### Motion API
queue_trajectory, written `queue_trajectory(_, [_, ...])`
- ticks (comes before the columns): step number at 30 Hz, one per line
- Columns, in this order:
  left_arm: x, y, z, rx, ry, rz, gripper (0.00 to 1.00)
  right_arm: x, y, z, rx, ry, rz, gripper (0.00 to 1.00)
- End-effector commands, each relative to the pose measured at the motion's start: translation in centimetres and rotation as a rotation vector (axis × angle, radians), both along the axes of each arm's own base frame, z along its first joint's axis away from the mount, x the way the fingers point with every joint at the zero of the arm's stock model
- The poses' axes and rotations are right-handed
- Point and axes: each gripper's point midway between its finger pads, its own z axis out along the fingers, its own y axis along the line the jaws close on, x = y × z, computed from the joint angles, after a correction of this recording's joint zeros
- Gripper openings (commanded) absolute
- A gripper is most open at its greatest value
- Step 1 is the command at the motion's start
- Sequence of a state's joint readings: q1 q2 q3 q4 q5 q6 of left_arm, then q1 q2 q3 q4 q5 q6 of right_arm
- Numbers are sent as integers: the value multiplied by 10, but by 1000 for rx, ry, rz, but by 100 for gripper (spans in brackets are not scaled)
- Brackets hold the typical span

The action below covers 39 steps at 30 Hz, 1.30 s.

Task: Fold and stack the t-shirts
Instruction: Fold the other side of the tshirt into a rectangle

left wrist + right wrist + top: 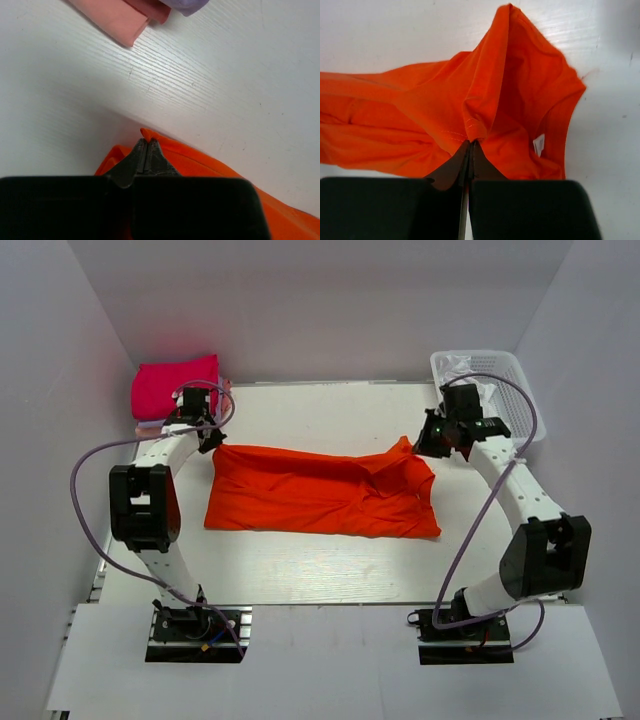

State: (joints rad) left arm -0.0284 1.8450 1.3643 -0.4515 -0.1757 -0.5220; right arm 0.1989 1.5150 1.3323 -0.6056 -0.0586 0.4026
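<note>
Pinching orange-red t-shirt (pixel 320 495) along its far edge, left jaws and right jaws clamped on cloth, bare table (pixel 330 415) beyond

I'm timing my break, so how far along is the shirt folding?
Done: a magenta-pink cloth t-shirt sits folded at far left, stacked with a light pink folded shirt and a pale lavender folded shirt. In hand: the bright orange-red cloth t-shirt lies lengthwise across the table, left claw and right claw each shut on its far edge. Left: finishing its folds and stacking it.

L grip (pixel 146 143) clamped | R grip (pixel 470 144) clamped | arms extended fwd
</note>
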Motion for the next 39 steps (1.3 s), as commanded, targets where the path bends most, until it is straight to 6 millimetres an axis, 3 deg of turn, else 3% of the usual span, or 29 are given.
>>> queue_trajectory(1, [-5,5,31,29,-72,10,0,-26,7,6,65,23,2,0])
queue_trajectory(3, [-7,5,34,29,-73,10,0,-37,10,17,101,11,0,0])
queue_trajectory(4, [-10,5,34,29,-72,10,0,-46,9,8,103,37,0,0])
queue_trajectory(5, [-13,5,31,29,-63,10,0,-52,9,17,115,13,0,0])
queue_trajectory(10, [-24,4,35,22,-58,4,0,-87,8,-6,139,83,-27,0])
queue_trajectory(11, [-27,4,30,23,-46,4,0,-89,7,0,149,50,-31,0])
queue_trajectory(14, [-37,4,27,23,-24,4,0,-103,5,-21,149,79,-39,0])
queue_trajectory(16, [-48,5,17,24,8,3,0,-102,5,-23,155,55,-44,0])
queue_trajectory(17, [-52,4,13,18,24,12,0,-109,2,-39,144,86,-49,0])
queue_trajectory(19, [-62,4,2,6,62,29,0,-108,5,-42,160,73,-46,0])
queue_trajectory(20, [-65,6,1,9,71,43,0,-117,4,-59,151,108,-42,0])
queue_trajectory(21, [-67,5,0,0,80,56,2,-118,4,-63,152,107,-43,0])
queue_trajectory(22, [-74,7,-8,13,122,63,8,-124,3,-72,153,120,-42,0])
queue_trajectory(24, [-80,9,-16,8,165,95,40,-139,-2,-95,131,167,-48,2])
queue_trajectory(25, [-88,13,-22,24,215,120,48,-142,-5,-98,119,168,-54,11])
queue_trajectory(26, [-94,14,-24,29,235,139,72,-148,-9,-108,103,191,-64,23])
queue_trajectory(27, [-99,16,-28,28,259,168,78,-154,-11,-114,91,205,-69,33])
queue_trajectory(28, [-109,21,-31,37,296,192,81,-157,-15,-116,77,211,-68,47])
queue_trajectory(31, [-123,25,-24,53,317,223,100,-160,-18,-113,56,215,-71,54])
queue_trajectory(33, [-124,25,-8,48,280,224,100,-151,-18,-99,57,178,-64,59])
queue_trajectory(35, [-112,21,12,18,217,213,100,-143,-20,-87,32,143,-51,65])
queue_trajectory(38, [-87,11,48,-7,120,154,100,-114,-20,-70,-2,57,-15,76])
queue_trajectory(39, [-76,3,65,-40,79,107,100,-99,-17,-54,1,8,-11,76])
